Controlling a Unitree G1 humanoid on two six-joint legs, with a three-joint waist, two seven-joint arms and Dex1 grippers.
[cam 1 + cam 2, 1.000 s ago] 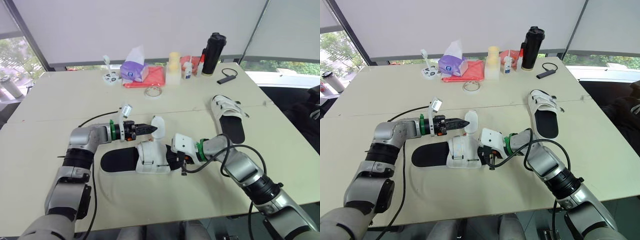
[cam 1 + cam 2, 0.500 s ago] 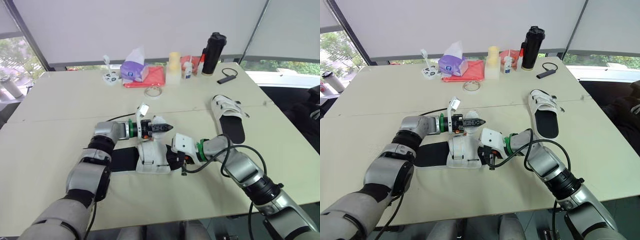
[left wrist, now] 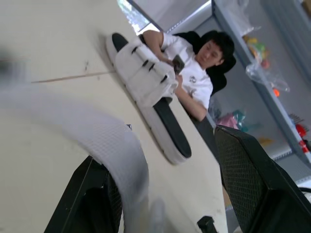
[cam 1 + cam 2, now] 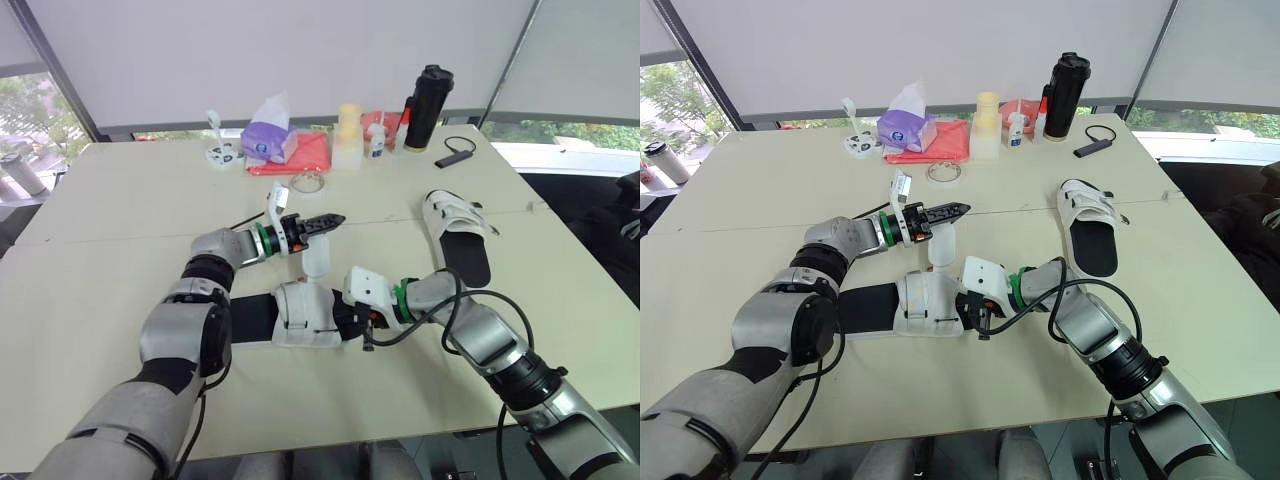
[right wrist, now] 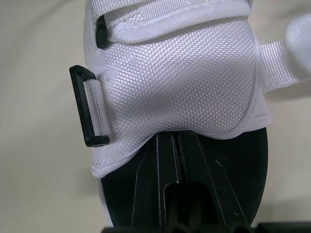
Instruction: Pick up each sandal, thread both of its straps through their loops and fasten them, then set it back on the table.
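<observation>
Left tool [image 4: 335, 218] has moved almost level above the near white fabric sandal with black sole [image 4: 300, 318] since half a second ago, fingers spread; the white strap [image 4: 315, 258] now stands upright below it. Right tool [image 4: 348, 320] unchanged, clenched, tips on that sandal's black footbed. Two sandals on the pale table [image 4: 120, 200]: second white sandal [image 4: 455, 235] lies well apart to the right. Two tools
</observation>
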